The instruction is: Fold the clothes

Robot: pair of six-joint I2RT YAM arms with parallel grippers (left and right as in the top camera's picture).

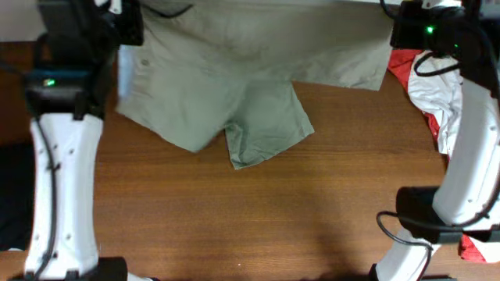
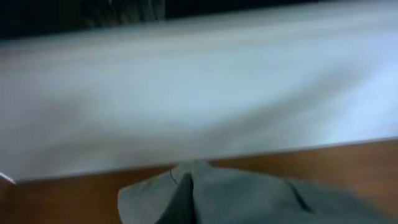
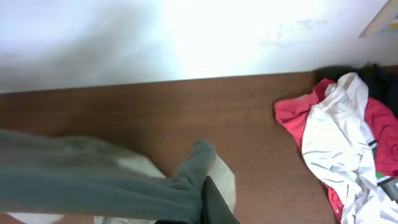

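1. Over the desk's far edge, shorts hang between both arms, legs trailing.
2. Right hand clamps the cloth; left hand's grip, too blurred to tell.
3. Risk: one corner slips, fold skews.

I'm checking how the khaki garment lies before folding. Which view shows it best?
Overhead: most of the khaki garment shows, spread over the far side of the table. The left wrist view shows only a blurred bunch of it; the right wrist view shows only a bunched fold at lower left.
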